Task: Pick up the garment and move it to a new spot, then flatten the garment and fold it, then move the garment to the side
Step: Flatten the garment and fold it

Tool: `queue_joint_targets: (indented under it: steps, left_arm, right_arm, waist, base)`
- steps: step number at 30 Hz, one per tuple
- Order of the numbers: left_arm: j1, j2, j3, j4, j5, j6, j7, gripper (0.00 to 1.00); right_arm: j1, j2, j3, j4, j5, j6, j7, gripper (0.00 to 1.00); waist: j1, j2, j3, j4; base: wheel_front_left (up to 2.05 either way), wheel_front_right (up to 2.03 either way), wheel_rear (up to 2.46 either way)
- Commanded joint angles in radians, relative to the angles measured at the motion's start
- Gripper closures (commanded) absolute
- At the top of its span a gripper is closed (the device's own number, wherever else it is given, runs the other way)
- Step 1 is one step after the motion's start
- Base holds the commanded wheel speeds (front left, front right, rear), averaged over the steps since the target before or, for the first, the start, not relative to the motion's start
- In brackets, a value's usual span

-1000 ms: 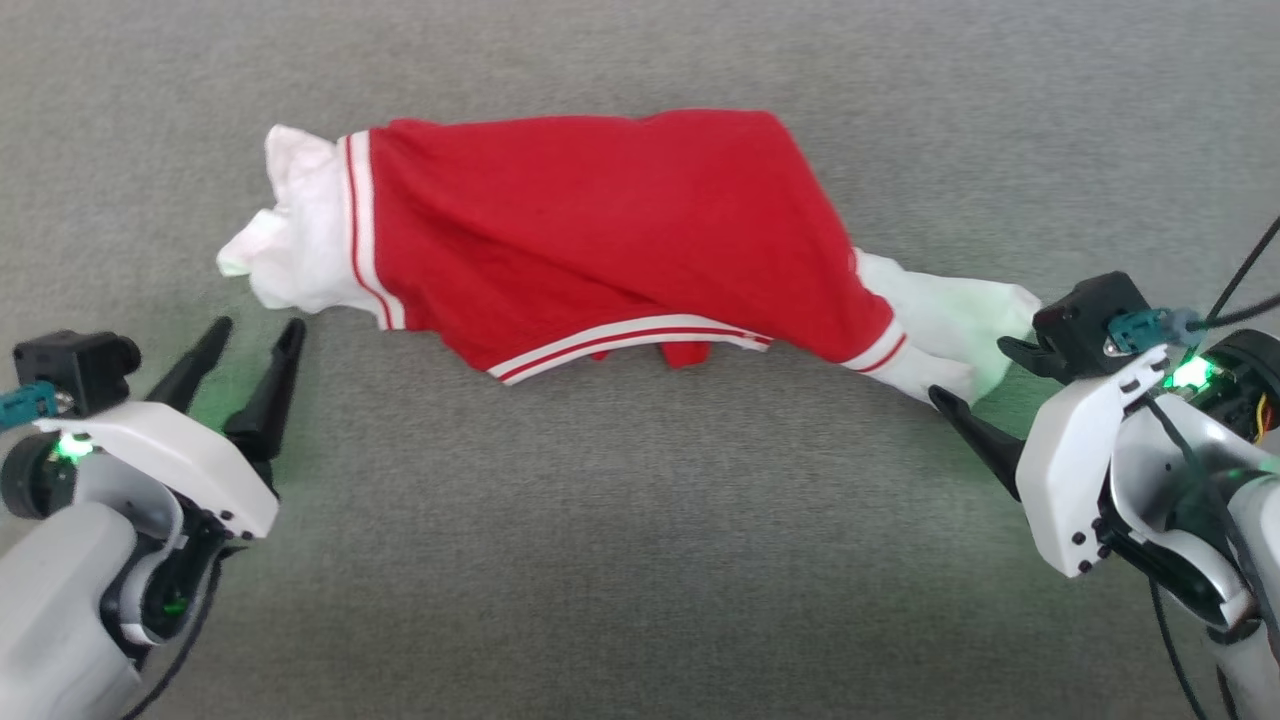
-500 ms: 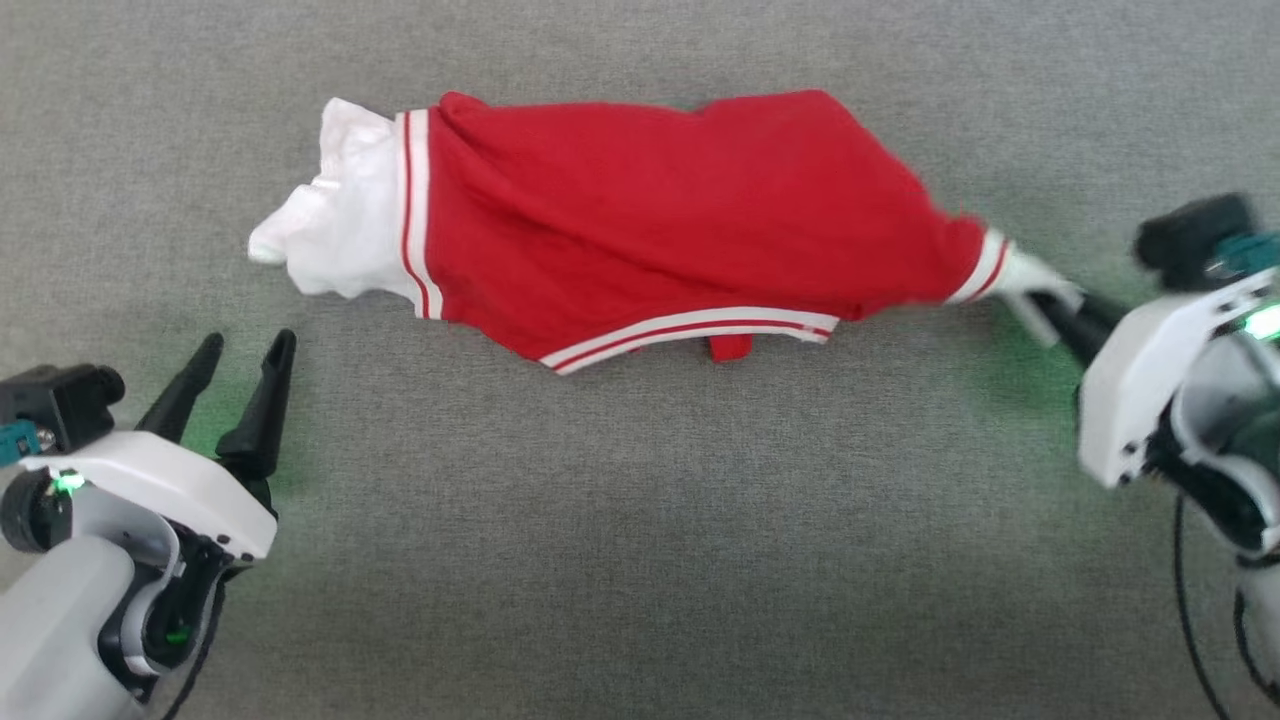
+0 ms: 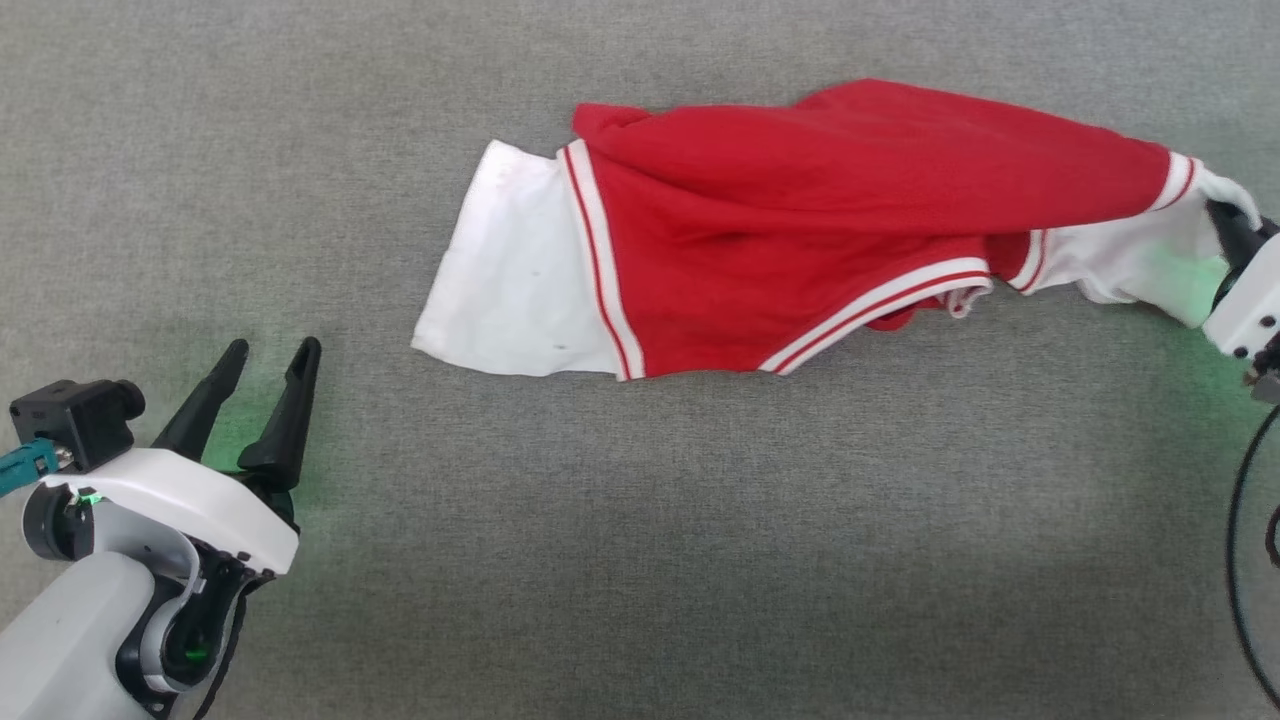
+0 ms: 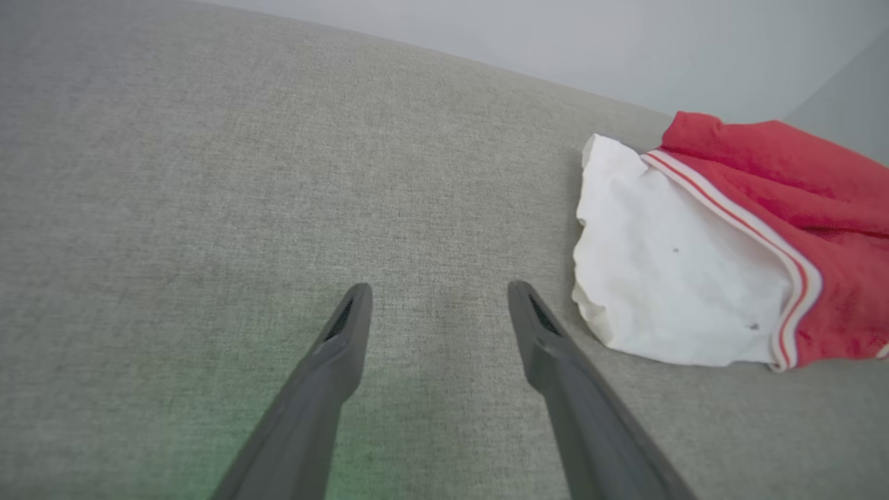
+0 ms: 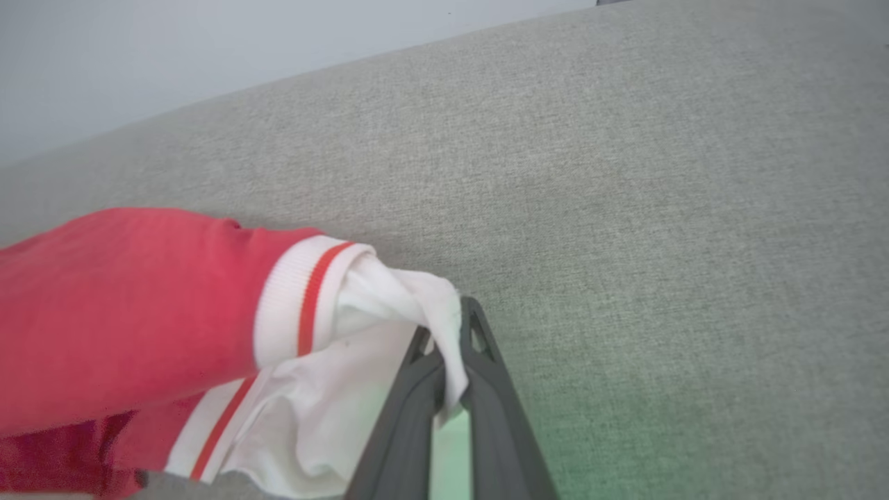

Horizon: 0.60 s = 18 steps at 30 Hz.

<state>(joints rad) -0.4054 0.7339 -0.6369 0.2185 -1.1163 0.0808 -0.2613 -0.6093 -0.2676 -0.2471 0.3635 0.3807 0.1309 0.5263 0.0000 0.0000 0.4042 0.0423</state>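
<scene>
The garment (image 3: 800, 230) is a red jersey with white sleeves and striped trim, stretched across the grey surface from centre to far right. Its left white sleeve (image 3: 510, 285) lies flat; in the left wrist view the garment (image 4: 694, 278) sits to the right of my fingers. My right gripper (image 3: 1228, 225) at the right edge is shut on the garment's right white sleeve (image 5: 389, 326); the right wrist view shows the white cloth pinched between the two fingertips of this gripper (image 5: 450, 333). My left gripper (image 3: 268, 352) stands open at the lower left, apart from the garment, nothing between its fingers (image 4: 347, 333).
A grey fabric surface (image 3: 640, 550) spreads under everything. A pale wall (image 4: 555, 28) rises behind its far edge in both wrist views. A black cable (image 3: 1240, 560) hangs by my right arm at the right edge.
My right gripper shut on the right sleeve and pulled the garment to the right, stretching it out. The left sleeve unfurled flat. My left gripper stayed open and hardly moved.
</scene>
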Motion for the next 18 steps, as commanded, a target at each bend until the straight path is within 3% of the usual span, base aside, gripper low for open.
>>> queue_joint_targets:
  steps: [1, 7, 16, 18]
  left_arm:
    - [0.000, -0.001, 0.002, -0.006, 0.008, 0.003, -0.005, 0.00]
    - [-0.018, -0.010, -0.012, -0.011, 0.019, -0.010, 0.002, 0.00]
    - [-0.073, -0.033, -0.050, 0.003, 0.054, -0.039, 0.024, 0.00]
    - [-0.087, -0.029, -0.060, 0.004, 0.073, -0.050, 0.026, 0.00]
  right_arm:
    - [-0.030, 0.011, -0.030, 0.040, -0.033, -0.001, -0.022, 1.00]
    - [-0.143, 0.044, -0.168, 0.229, -0.168, -0.001, -0.132, 1.00]
    - [-0.261, 0.029, -0.318, 0.449, -0.413, -0.001, -0.293, 1.00]
    - [-0.272, 0.032, -0.322, 0.473, -0.442, -0.001, -0.338, 0.51]
  waist:
    - [0.0000, 0.0000, 0.003, 0.005]
    - [0.0000, 0.0000, 0.008, 0.023]
    - [0.0000, 0.0000, 0.010, 0.054]
    - [0.0000, 0.0000, 0.004, 0.051]
  base:
    - [0.00, 0.00, 0.00]
    - [0.00, 0.00, 0.00]
    - [0.00, 0.00, 0.00]
    - [0.00, 0.00, 0.00]
